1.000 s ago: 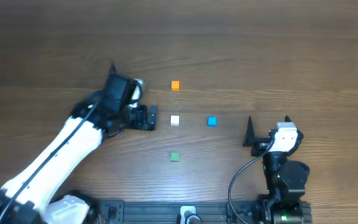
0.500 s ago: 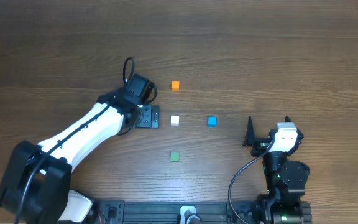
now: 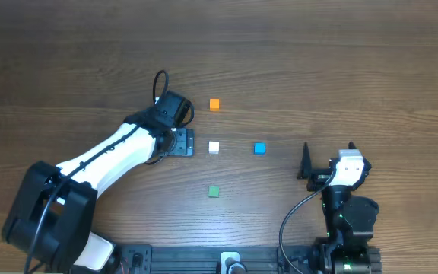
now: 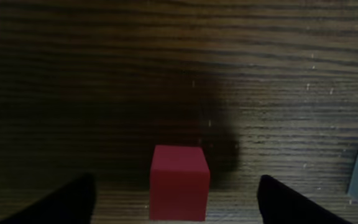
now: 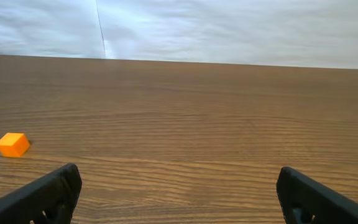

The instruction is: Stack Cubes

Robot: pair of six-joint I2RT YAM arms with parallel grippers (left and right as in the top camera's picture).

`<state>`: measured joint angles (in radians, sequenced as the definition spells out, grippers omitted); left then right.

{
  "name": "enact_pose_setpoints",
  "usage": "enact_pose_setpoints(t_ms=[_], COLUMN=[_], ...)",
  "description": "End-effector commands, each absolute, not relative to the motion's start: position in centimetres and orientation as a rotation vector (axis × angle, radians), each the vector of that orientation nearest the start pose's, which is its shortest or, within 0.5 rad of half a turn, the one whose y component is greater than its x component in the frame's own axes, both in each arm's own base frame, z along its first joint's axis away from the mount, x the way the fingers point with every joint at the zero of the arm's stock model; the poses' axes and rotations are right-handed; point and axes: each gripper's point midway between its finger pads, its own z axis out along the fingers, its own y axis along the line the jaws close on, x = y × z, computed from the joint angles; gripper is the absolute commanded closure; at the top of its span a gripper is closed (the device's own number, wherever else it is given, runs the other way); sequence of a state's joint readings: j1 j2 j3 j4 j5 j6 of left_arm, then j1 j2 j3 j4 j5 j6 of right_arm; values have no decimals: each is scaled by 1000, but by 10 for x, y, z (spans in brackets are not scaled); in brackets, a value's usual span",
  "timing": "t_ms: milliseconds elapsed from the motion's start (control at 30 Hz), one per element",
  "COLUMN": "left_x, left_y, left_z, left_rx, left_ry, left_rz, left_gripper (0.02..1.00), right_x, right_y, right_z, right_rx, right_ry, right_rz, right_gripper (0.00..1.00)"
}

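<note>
Left hand [image 3: 182,142] spread wide around red cube [image 4: 179,182] just beside white cube [image 3: 214,147], orange cube [image 3: 214,104], blue cube [image 3: 259,148], green cube [image 3: 213,192] apart around it, right hand [image 3: 328,157] spread, empty

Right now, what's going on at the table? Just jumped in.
The left gripper is down low over a red cube. It is open, with a finger on each side, and has not yet closed on it. A white cube sits just beside it. The orange cube, blue cube and green cube lie apart on the table. Nothing is stacked. The right gripper is open near its base, holding nothing.
</note>
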<state>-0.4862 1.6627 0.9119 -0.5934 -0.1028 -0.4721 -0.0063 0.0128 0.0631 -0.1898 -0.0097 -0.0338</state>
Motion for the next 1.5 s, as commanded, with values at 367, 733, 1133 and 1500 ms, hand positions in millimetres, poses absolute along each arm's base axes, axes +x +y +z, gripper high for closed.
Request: enact_pose_setpoints(t_ms=[367,733,1133,1500], left_x=[293,293,293,293], left_y=[-133,-133,-133,-170], left_z=[7,7,7,87], left_rx=[-9,-19,-20,-198], left_ry=[2907,2909,2910,2805], left_rz=[6,6,1,-69], left_gripper=[251,544,763,980], right_x=[241,241,241,241], right_y=[1,1,1,1], right_z=[153,153,153,153], right_rx=[-39,-39,-39,-39], right_ry=[1710,1710,1710,1710], right_rz=[-20,-20,-20,-20], right_gripper=[9,7,7,7])
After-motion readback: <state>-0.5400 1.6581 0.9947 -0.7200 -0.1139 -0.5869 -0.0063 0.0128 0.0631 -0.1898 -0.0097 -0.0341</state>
